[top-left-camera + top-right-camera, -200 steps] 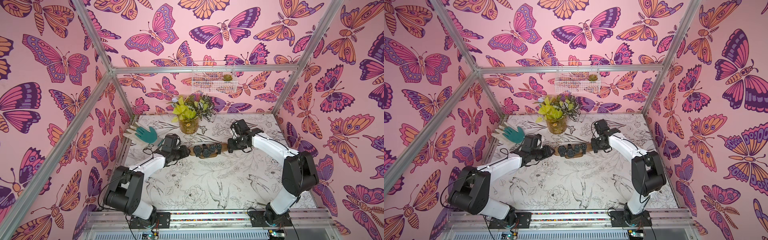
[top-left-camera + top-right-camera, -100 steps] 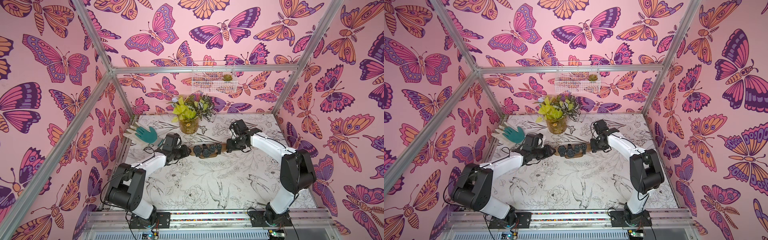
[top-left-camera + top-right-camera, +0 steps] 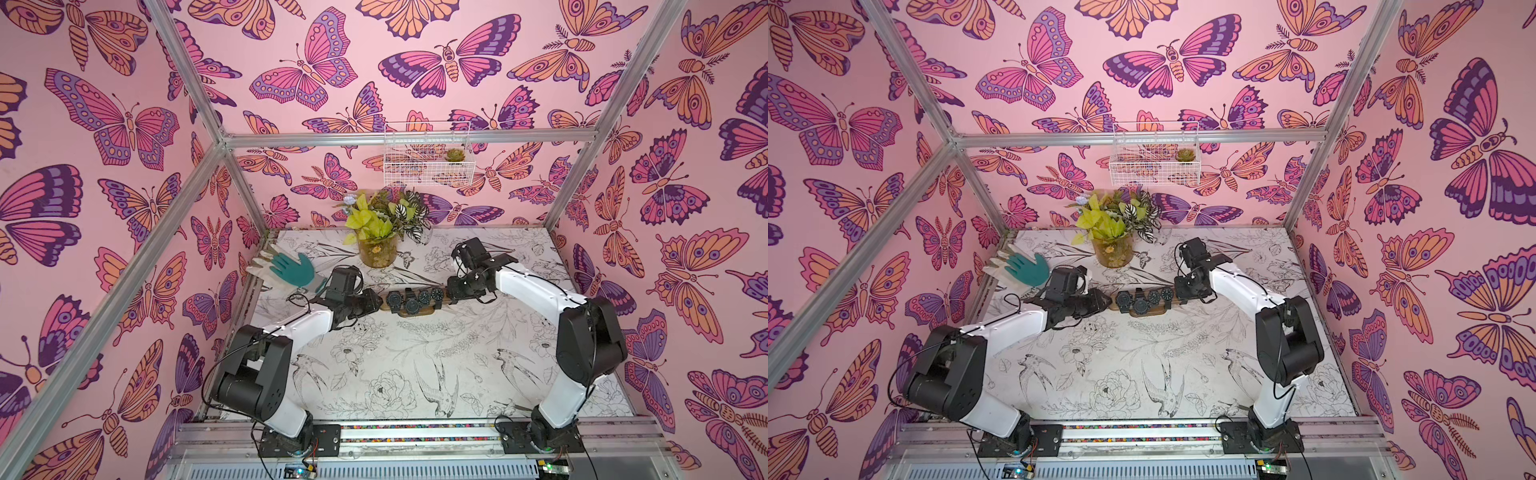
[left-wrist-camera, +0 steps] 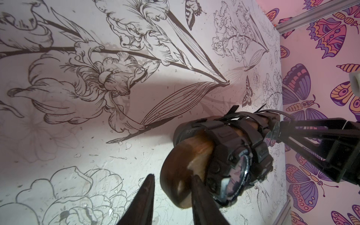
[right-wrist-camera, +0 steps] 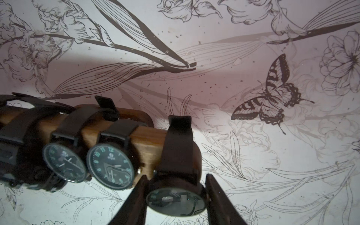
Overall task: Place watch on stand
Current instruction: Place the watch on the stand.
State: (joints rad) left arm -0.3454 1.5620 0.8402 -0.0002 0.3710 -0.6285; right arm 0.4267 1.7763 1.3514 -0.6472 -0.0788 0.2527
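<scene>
Where each black watch [image 5: 175,200] wraps it, brown wooden stand [image 4: 181,165], rounded ends.

arm links [image 3: 309,323] white | joints [image 3: 257,374] black | cables [image 3: 296,296] black, seemingly thin

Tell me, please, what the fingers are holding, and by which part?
Right fingers clasp the end watch by its case sides. Left fingers straddle the stand's end, grip unclear.

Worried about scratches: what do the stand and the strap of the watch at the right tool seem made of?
Stand: wood, smooth brown satin finish; grain streaks show along the bar. Strap: dark, matte, smooth band, likely leather or an imitation; the pictures cannot tell which.
</scene>
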